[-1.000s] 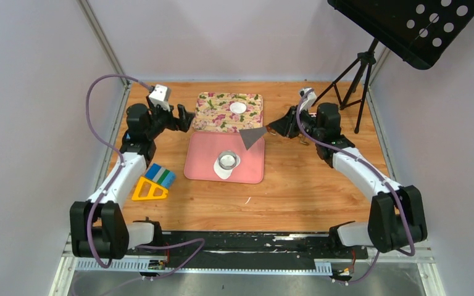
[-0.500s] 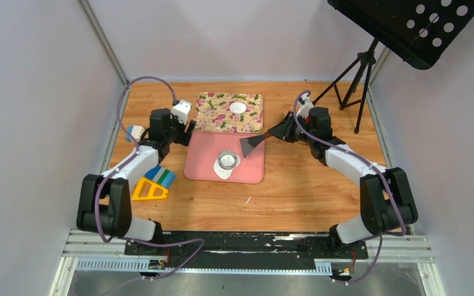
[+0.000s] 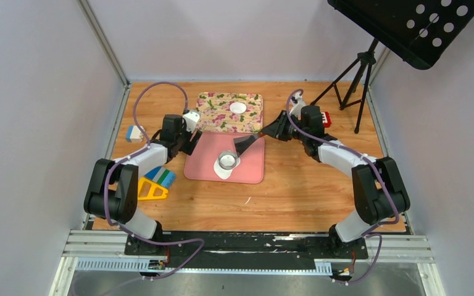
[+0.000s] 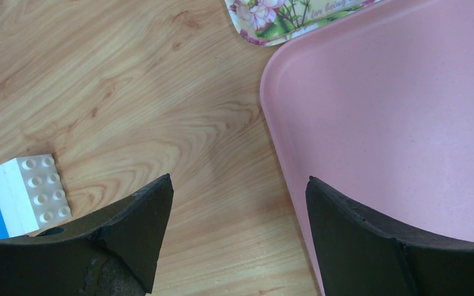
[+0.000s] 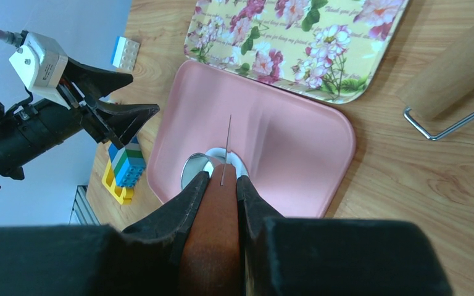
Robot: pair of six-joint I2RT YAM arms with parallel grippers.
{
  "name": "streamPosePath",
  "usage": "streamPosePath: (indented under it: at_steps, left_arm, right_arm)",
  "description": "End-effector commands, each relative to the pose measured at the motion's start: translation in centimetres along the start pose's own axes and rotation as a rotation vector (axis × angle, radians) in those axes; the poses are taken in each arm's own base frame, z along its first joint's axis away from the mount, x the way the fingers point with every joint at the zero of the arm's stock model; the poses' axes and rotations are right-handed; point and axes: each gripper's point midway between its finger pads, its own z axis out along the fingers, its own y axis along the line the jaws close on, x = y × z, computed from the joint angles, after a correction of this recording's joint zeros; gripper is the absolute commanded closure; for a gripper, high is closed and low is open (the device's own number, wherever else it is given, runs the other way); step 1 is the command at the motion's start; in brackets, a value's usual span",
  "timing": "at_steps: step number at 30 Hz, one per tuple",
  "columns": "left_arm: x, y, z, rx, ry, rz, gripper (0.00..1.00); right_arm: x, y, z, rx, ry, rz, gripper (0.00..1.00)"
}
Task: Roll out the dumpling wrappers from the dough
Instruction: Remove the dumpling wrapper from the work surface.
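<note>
Right tool (image 5: 222, 179): clamped narrow on the brown handle of the scraper (image 5: 213, 240), whose blade reaches over the pink board (image 3: 250, 169) from its far right corner.
Left tool (image 4: 237, 185): jaws wide, holding nothing, low at the board's left edge.
Ring cutter (image 3: 227, 160): sits on the dough (image 3: 223, 172), near the board's middle.
Blade tip: just beside the cutter; I can't tell whether they touch.
Dumpling wrapper (image 3: 238, 106): one disc on the floral tray (image 3: 213, 114), beyond the board's far edge.
Risk: I'd worry the blade knocks the cutter sideways and tears the sheet. With nothing steadying it, the cutter could skid off the board onto the surface (image 3: 308, 185).
</note>
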Motion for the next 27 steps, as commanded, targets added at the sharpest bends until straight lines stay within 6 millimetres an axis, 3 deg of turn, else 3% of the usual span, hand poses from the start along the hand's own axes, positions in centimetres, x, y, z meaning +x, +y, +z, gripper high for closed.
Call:
streamPosePath:
  at_steps: [1, 18, 27]
  left_arm:
    - [-1.4, 0.5, 0.1, -0.021, -0.025, 0.022, 0.14]
    - [-0.6, -0.6, 0.9, 0.016, 0.013, 0.029, 0.16]
    - [0.0, -1.1, 0.9, 0.03, 0.04, 0.041, 0.16]
  right_arm:
    - [-2.3, 2.9, 0.9, -0.077, -0.066, -0.056, 1.0]
    - [-1.4, 2.0, 1.5, -0.019, -0.05, -0.11, 1.0]
    - [-0.9, 2.7, 1.7, -0.035, -0.033, -0.109, 1.0]
